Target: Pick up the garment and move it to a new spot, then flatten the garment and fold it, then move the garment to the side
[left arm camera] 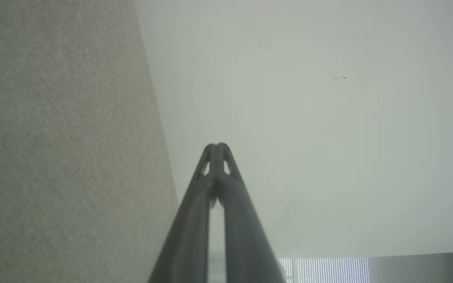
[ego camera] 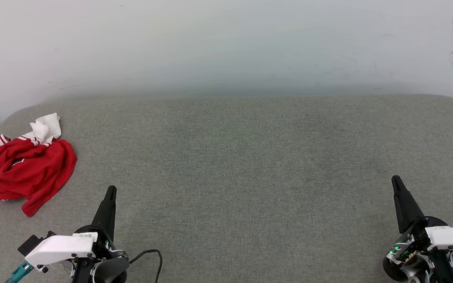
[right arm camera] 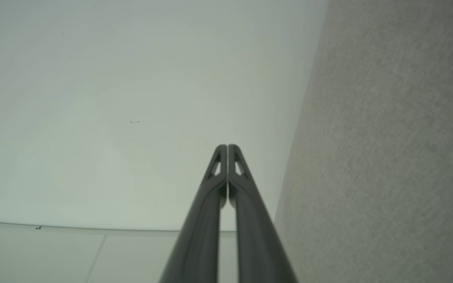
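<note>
Head view: the garment (ego camera: 24, 169) sits crumpled at the left edge of the grey worktop (ego camera: 250, 157), near the left hand (ego camera: 111, 190). The right hand (ego camera: 396, 181) is well apart. Both are clenched and empty. It looks like light, floppy jersey, so I'd pinch a raised red fold.

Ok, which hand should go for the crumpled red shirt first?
Left. The garment lies bunched at the far left of the grey surface, close to the left hand, while the right hand sits across at the far right. Both are shut, so the left would need to open first.
</note>
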Motion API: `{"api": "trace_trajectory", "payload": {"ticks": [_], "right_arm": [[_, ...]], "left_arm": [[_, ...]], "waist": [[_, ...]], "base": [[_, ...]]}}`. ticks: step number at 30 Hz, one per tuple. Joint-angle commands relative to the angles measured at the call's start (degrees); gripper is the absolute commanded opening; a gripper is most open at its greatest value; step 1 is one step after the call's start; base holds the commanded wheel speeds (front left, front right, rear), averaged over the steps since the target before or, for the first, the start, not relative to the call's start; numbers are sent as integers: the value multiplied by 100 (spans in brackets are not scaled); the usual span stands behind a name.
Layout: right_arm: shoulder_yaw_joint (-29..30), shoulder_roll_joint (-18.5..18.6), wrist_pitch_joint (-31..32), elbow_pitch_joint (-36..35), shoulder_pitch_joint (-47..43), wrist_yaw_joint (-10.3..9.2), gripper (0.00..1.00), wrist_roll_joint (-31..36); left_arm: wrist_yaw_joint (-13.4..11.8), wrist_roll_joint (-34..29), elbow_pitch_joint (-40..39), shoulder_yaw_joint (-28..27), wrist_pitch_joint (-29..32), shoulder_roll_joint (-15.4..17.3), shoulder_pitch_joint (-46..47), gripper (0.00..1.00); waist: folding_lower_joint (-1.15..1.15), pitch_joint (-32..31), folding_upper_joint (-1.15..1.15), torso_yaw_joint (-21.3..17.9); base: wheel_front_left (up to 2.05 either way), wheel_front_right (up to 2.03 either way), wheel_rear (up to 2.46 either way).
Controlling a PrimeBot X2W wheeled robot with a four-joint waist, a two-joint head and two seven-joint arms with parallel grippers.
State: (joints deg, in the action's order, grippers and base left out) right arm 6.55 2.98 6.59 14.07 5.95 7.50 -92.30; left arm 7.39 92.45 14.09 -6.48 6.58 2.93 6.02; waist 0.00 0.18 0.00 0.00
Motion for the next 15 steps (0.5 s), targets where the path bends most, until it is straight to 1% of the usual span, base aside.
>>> {"api": "trace_trajectory", "payload": {"ticks": [1, 6, 7, 9, 10, 11, 12, 15], "right_arm": [[-7, -25, 5, 7, 59, -2, 0, -22], [-6, -25, 5, 7, 59, -2, 0, -22], [-2, 0, -2, 0, -1, 0, 100, 1], [-6, -2, -6, 84, -68, -1, 100, 3], [-10, -3, -8, 134, -124, -1, 0, 4], [-9, -4, -8, 182, -182, -1, 0, 4], [-19, -4, -20, 201, -216, -1, 100, 9], [-76, -5, -112, 138, -250, -1, 100, 62]], "left_arm": [[20, -11, 2, -15, 9, -5, 46, 0], [20, -11, 2, -15, 9, -5, 46, 0], [0, -1, 1, 0, -2, 0, -1, 100], [-5, -3, 89, 19, -8, -11, -68, 100], [-7, -4, 136, 26, -10, -19, -125, 0], [-7, -4, 195, 31, -9, -24, -183, 0], [-6, -12, 211, 42, -22, -27, -219, 100], [-6, -77, 147, 78, -113, -26, -256, 100]], "waist": [[0, 0, 0, 0], [0, 0, 0, 0], [0, 0, 0, 0], [0, 0, 0, 0], [0, 1, 0, 0], [0, 1, 0, 0], [0, 3, 0, 0], [0, 4, 0, -3]], "base": [[0, 0, 0], [0, 0, 0], [0, 0, 0], [0, 0, 0], [0, 0, 0], [0, 0, 0], [0, 0, 0], [0, 0, 0]]}}
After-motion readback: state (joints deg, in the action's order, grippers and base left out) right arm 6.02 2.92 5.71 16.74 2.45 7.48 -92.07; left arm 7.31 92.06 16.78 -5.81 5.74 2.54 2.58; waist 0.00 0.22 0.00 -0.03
